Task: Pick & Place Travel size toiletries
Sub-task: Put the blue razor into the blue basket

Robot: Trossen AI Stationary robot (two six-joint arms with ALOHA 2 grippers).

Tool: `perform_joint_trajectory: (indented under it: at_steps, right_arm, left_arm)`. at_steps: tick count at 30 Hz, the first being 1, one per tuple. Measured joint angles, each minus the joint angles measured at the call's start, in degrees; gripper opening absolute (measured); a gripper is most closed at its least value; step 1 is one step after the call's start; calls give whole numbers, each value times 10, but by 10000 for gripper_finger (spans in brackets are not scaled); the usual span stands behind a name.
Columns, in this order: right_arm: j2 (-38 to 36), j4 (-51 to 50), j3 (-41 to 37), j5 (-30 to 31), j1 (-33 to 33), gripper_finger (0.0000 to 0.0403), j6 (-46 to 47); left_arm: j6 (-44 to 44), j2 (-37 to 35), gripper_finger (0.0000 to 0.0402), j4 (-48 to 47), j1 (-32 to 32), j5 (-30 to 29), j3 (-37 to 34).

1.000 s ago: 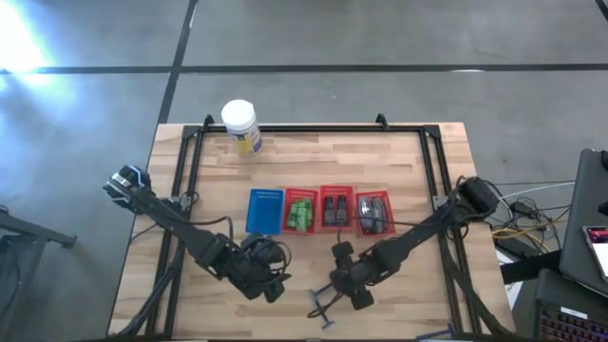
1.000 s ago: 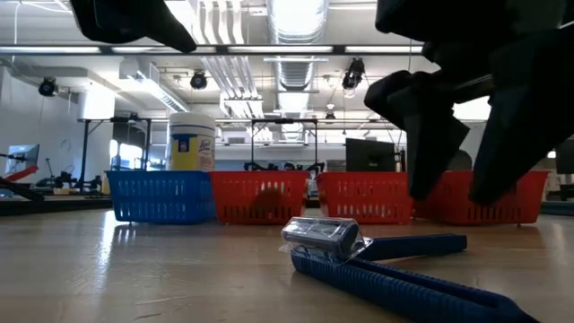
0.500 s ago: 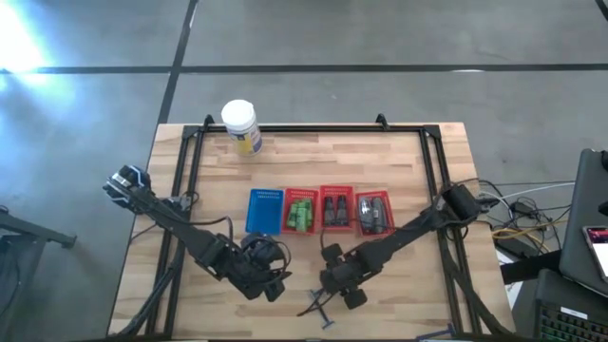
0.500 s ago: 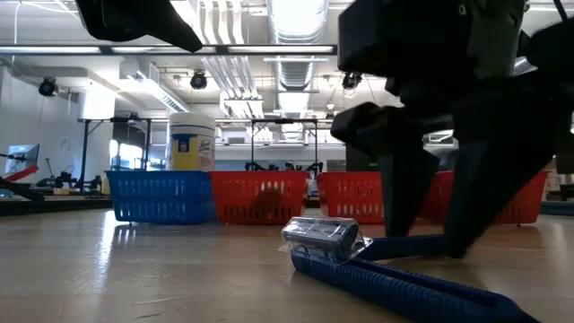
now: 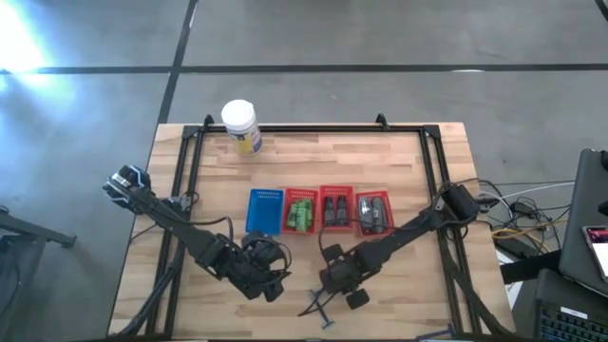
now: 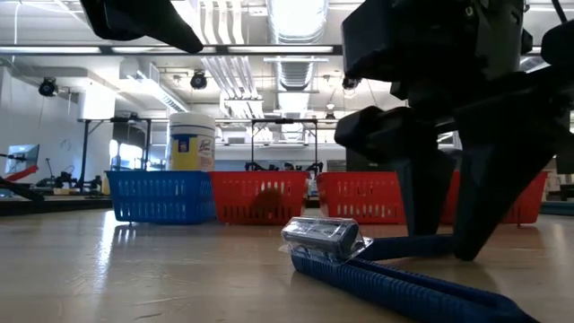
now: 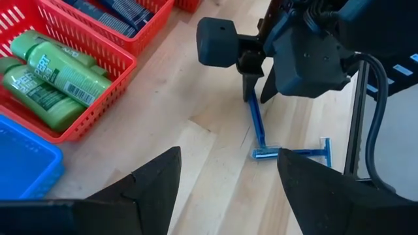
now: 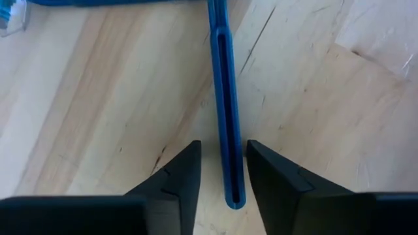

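Bright ceiling strip lights (image 6: 296, 13) backlight the dark arms into silhouettes, and glare whitens the grey concrete floor (image 5: 19, 43).

1. Grey concrete floor (image 5: 380, 28) with dark seam lines; bright glare at one corner.
2. Ceiling (image 6: 269, 54) has exposed ducts and strip lights.
3. Wooden table (image 5: 313, 161), black frame.

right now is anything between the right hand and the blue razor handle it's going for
Nothing visible. The right hand already straddles the blue razor handle, one finger on each side, with only bare table around it.
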Motion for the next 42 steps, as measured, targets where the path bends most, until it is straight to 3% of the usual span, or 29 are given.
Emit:
perform_joint_trajectory:
  at_steps: [9,15,26,33,37,42]
  right_arm:
    - [-3,-4,-2,5,-1,31,22]
    - [-28,-16,-7,11,-5,23,83]
    - [-179,37,-48,16,-67,25,264]
    - [-266,207,-74,121,-111,29,384]
    - [-289,252,-75,182,-116,29,401]
    - [-297,342,-75,191,-115,29,382]
  left_arm:
    - [4,0,259,0,0,0,0]
    - [9,-2,259,0,0,-7,0]
    - [145,-68,252,1,-25,-191,49]
    - [149,-110,252,-3,-51,-320,47]
    - [128,-123,252,0,-50,-350,47]
    - [113,-135,252,8,-26,-337,47]
